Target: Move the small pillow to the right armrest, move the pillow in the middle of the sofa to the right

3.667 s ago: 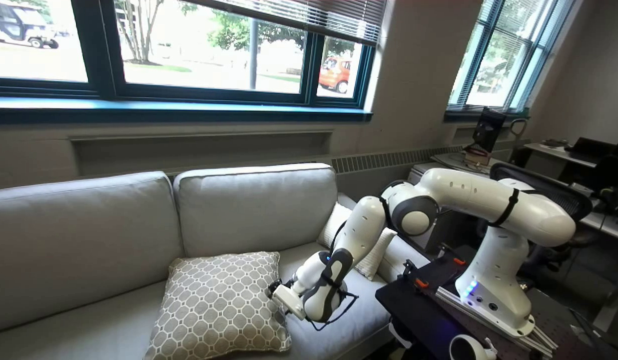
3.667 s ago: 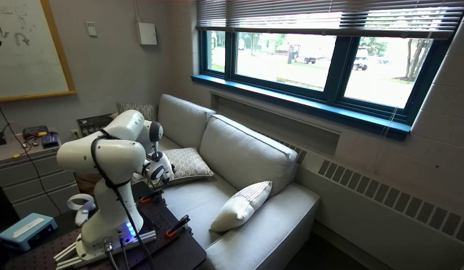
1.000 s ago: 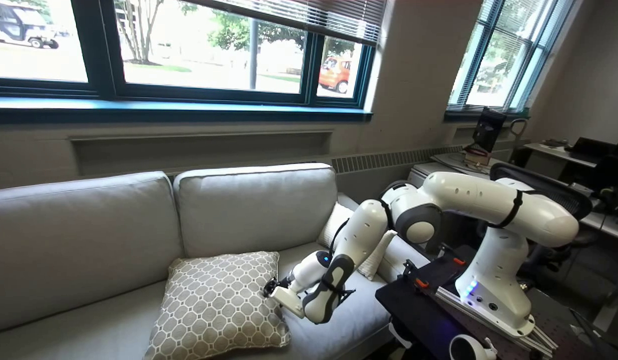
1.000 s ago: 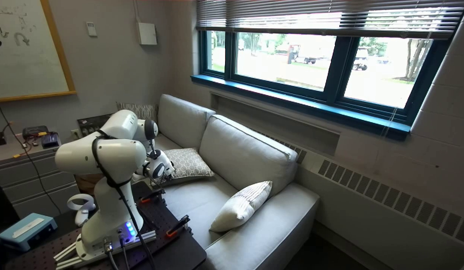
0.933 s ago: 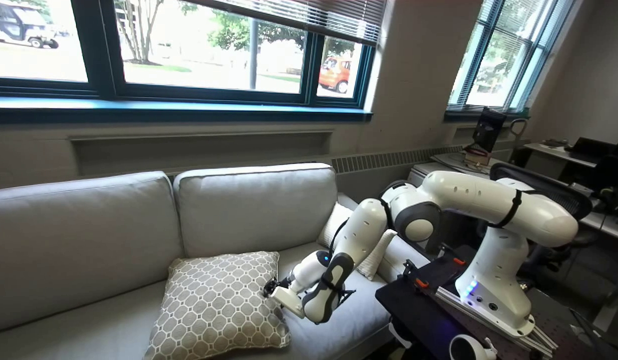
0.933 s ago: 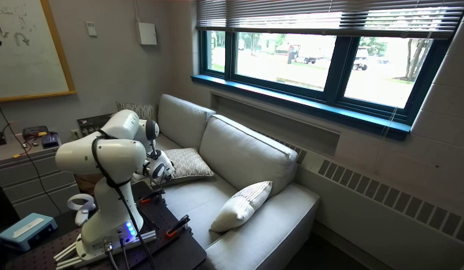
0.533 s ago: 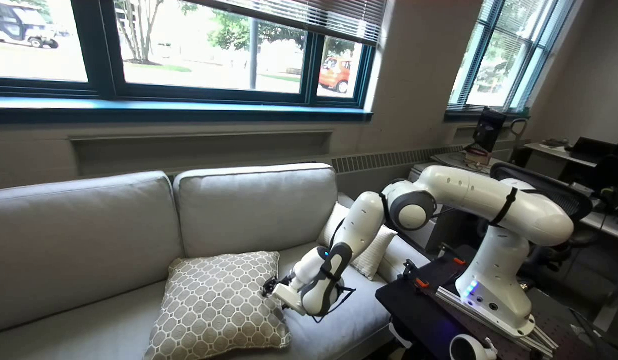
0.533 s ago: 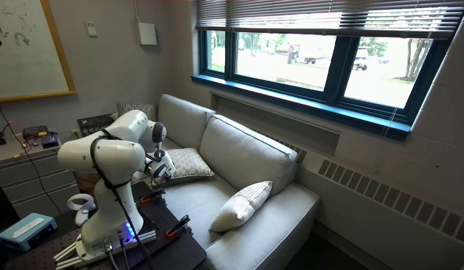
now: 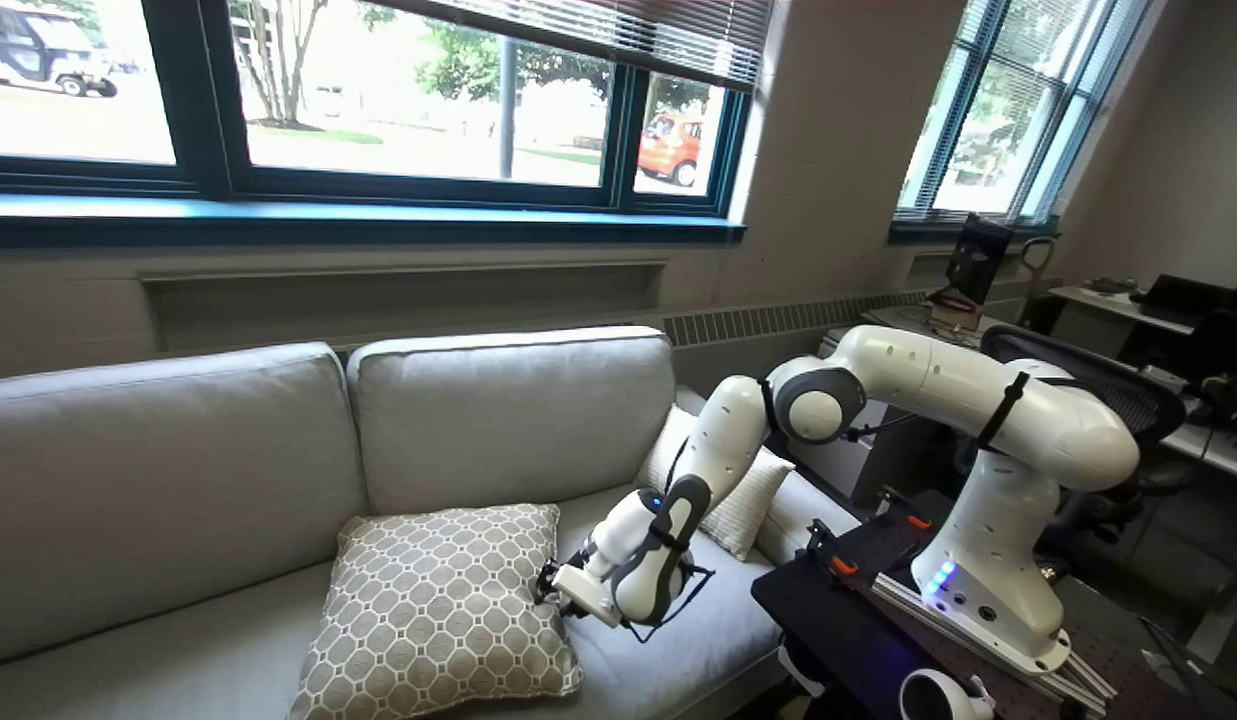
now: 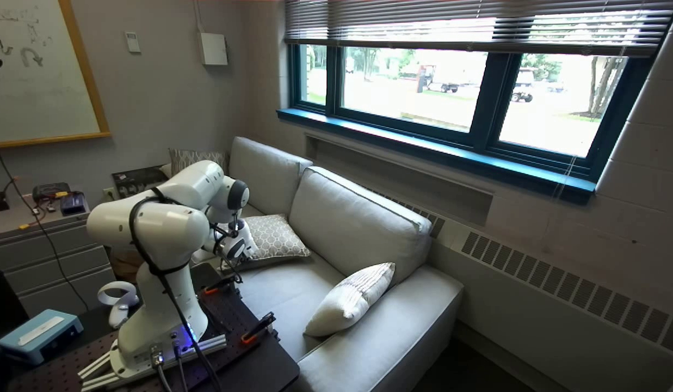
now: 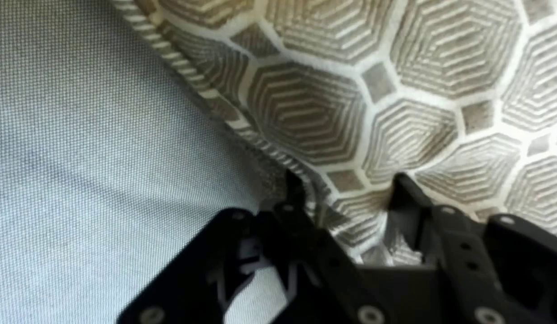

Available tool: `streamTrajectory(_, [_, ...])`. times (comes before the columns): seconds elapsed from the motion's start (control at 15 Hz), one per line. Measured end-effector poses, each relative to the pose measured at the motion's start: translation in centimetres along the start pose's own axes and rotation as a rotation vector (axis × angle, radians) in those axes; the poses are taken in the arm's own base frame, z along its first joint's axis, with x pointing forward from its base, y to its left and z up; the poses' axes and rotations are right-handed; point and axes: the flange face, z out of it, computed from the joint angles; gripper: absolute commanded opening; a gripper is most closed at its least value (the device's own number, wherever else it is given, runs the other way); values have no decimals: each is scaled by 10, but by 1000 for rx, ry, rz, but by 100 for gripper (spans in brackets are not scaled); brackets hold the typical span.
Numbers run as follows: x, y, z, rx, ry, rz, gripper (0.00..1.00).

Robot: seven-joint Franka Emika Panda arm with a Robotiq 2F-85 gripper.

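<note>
The pillow in the middle of the sofa (image 9: 438,610) is beige with a white honeycomb pattern. It lies flat on the seat, and part of it is behind the arm in an exterior view (image 10: 276,239). My gripper (image 11: 348,180) is at its edge. In the wrist view the fingers stand apart on either side of the piped edge, with creased fabric between them; how firmly they press is unclear. The small pillow (image 10: 352,302), white, leans at the right armrest (image 10: 396,332). The arm partly covers that small pillow (image 9: 748,500) in an exterior view.
The grey sofa's back cushions (image 9: 518,420) rise behind the middle pillow. A black table (image 9: 828,610) with clamps carries the arm base beside the sofa front. Another patterned pillow (image 10: 197,158) stands at the sofa's far end. A white VR controller lies near the base.
Over the last second the elbow has swung toward the sofa's back. In an exterior view my gripper has barely moved at the pillow edge. Both pillows look unmoved.
</note>
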Motion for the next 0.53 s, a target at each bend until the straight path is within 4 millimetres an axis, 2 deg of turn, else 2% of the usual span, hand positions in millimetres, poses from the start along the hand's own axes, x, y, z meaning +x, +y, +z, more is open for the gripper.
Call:
streamTrajectory(0.2, [3, 4, 0, -5, -18, 17, 2])
streamTrajectory(0.27, [4, 4, -1, -6, -24, 25, 0])
streamTrajectory(0.4, [6, 4, -2, -3, -35, 43, 3])
streamTrajectory(0.53, [7, 3, -2, -1, -43, 60, 1])
